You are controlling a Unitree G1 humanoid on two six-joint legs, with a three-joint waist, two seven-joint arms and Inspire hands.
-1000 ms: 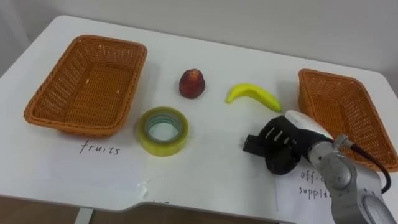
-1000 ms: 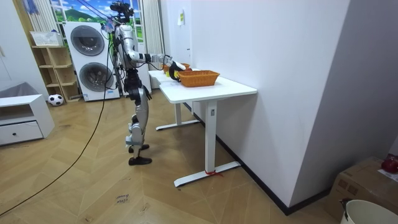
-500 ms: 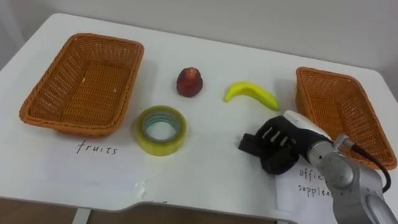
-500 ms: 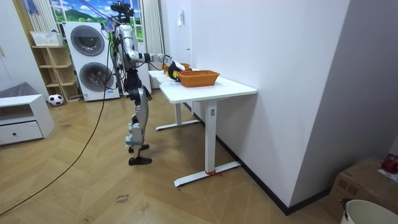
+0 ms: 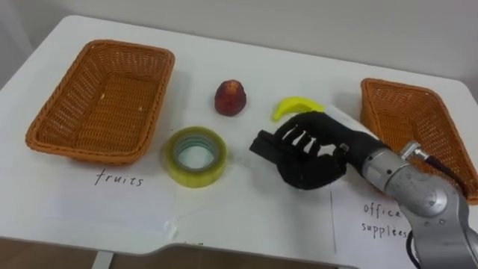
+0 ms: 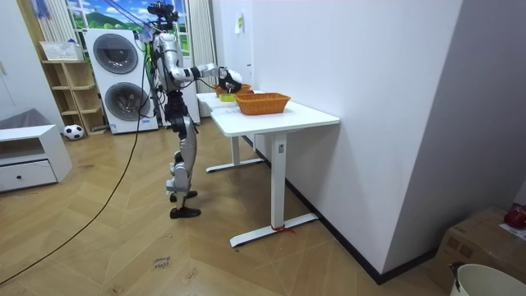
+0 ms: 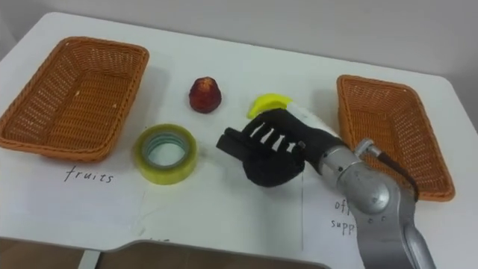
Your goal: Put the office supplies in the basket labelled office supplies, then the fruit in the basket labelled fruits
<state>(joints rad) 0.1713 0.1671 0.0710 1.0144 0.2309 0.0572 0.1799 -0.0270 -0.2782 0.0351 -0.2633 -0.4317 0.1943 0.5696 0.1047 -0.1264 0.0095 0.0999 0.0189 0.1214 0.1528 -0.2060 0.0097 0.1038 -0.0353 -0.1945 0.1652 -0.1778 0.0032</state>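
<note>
Fingers (image 5: 267,143) of my right hand (image 5: 310,157) are hanging bent, gripping a black object, over the white table (image 5: 246,205). I am seeing the yellow tape roll (image 5: 196,156) lying just left of them. The yellow banana (image 5: 293,107) is peeking out behind the hand, near the red fruit (image 5: 230,98), both between the left brown wicker basket (image 5: 82,149) and the right brown wicker basket (image 5: 371,112).

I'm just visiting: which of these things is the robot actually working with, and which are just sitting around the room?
Part of the job: red fruit, yellow banana, yellow-green roll of tape, left brown wicker basket, right brown wicker basket, robot's right hand, nearly closed around a black object above the white table.

Just lying about: white washing machines, black-and-white football, cardboard box on the floor.
</note>
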